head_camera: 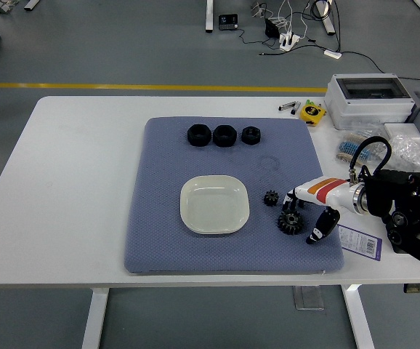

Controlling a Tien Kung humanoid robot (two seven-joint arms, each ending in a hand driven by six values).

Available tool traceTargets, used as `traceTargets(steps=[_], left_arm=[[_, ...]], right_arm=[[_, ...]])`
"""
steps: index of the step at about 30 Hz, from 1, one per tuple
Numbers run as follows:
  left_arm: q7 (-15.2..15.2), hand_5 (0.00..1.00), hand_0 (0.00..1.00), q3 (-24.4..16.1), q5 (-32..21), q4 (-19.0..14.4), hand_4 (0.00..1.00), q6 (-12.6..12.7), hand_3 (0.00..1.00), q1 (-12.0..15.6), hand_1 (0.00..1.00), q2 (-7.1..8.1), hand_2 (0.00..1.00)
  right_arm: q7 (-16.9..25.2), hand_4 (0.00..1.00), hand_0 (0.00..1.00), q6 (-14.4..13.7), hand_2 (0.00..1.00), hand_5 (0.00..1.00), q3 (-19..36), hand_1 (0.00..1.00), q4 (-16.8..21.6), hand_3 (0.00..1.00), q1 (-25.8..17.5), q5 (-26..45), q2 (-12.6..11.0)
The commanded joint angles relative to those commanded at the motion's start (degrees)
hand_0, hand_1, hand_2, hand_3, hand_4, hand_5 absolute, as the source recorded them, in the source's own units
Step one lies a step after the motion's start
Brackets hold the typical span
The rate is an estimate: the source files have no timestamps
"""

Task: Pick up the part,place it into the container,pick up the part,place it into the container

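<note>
Head view: two black toothed gears flat on blue mat (152, 240), axes vertical, right of white dish (213, 204); small gear (271, 198), large gear (290, 222). Right hand (306, 213) over large gear, fingers spread, not gripping.

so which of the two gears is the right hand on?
The larger gear, nearer the table's front edge; the right hand has fingers at it. The smaller gear sits clear.

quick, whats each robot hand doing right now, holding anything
Left robot hand: not in view.
Right robot hand: fingers spread over the larger black gear on the blue mat, not holding it yet; the white dish is empty.
</note>
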Motion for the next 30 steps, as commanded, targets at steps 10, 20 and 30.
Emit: traceTargets(steps=[10, 20, 30], left_arm=[[0.04, 0.549, 0.72, 0.1, -0.05, 0.0, 0.588, 0.02, 0.553, 0.03, 0.637, -0.01, 0.617], [0.05, 0.552, 0.72, 0.31, -0.23, 0.0, 0.59, 0.0, 0.553, -0.08, 0.637, 0.07, 0.616], [0.05, 0.55, 0.72, 0.11, -0.11, 0.0, 0.589, 0.05, 0.552, -0.11, 0.634, 0.13, 0.616]], right_arm=[[-1.06, 0.918, 0.669, 0.58, 0.629, 0.171, 0.48, 0.615, 0.75, 0.631, -0.1, 0.63, 0.51], [-3.26, 0.976, 0.681, 1.32, 0.66, 0.189, 1.24, 0.624, 0.86, 0.688, 0.04, 1.12, 1.75], [-6.57, 0.998, 0.692, 2.87, 0.681, 0.201, 1.47, 0.631, 1.01, 0.748, 0.09, 1.4, 2.83]])
